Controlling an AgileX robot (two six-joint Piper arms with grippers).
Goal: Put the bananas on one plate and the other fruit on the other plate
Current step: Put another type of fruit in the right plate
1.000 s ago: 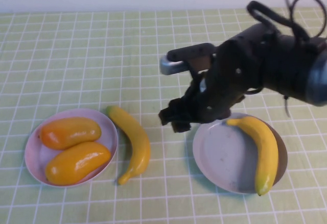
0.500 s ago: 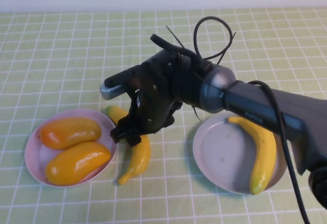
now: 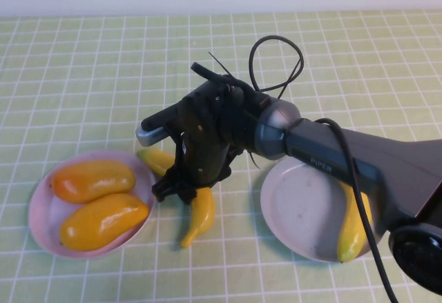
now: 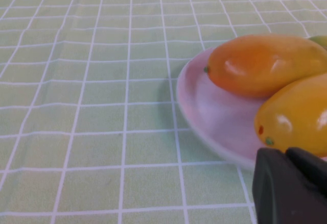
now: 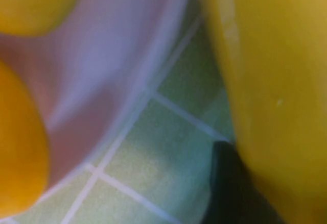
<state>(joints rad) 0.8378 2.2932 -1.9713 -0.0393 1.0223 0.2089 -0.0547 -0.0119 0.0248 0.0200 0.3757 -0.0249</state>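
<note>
Reaching down onto the loose banana (image 3: 198, 210) at frame centre, my right gripper (image 3: 181, 191) has just arrived.
Fingers now straddle it, grip unconfirmed; left gripper (image 4: 288, 185) idles by the pink plate (image 3: 41, 210), fingers unclear.

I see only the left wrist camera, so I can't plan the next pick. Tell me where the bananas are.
Observer: One long curved yellow banana lies on the round grey-blue plate, on the robot's right.
Operator: Now give me the other one.
Observer: The second yellow banana lies on the checked tablecloth, just right of the pale pink plate that holds both orange oval fruits.
Operator: Report both arms.
Observer: The right gripper is down at that second banana. The left gripper shows only in your view, near the pink plate's rim.
</note>
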